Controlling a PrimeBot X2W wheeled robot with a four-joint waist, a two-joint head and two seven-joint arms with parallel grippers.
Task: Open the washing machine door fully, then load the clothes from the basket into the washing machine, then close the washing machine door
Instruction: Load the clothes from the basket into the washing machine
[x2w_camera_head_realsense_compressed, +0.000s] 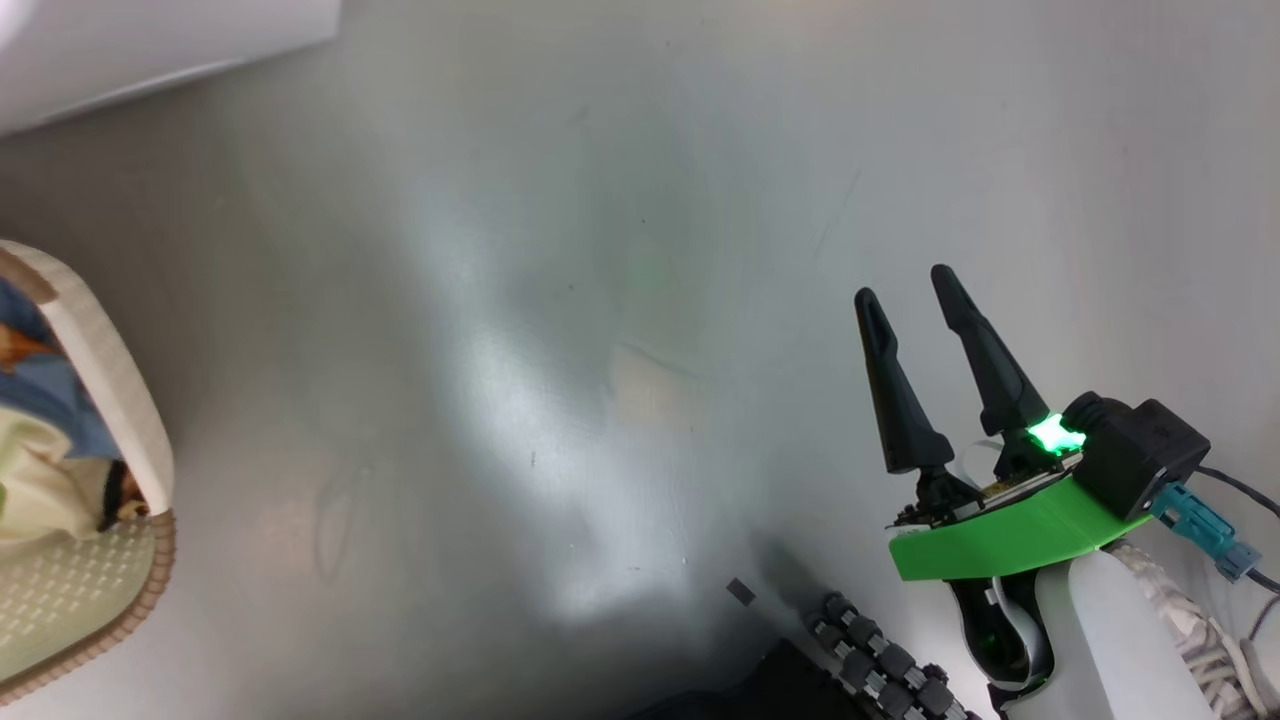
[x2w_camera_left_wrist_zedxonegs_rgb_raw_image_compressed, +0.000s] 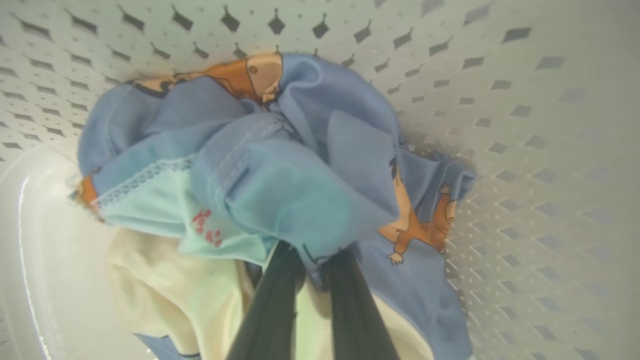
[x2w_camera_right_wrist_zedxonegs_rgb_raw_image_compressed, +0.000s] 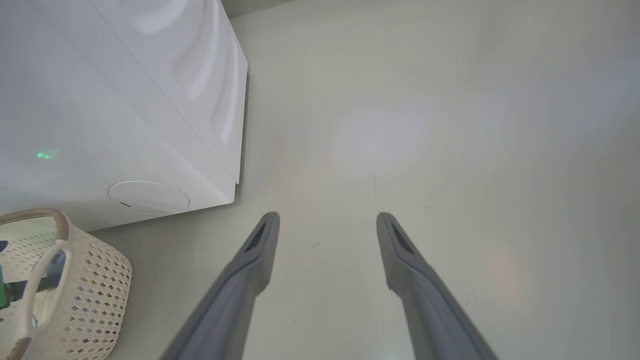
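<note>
Left tool pinches clothes in basket; right tool gapes wide over bare floor.

It looked like a laundry corner (home or test room, hard to tell which): a big white washing machine stood on a bare, glossy grey floor, a perforated basket of clothes just beside it.

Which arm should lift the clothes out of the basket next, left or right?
Left. The left gripper is inside the basket, pinched shut on the clothes. The right gripper hangs open over the floor, away from the basket.
</note>
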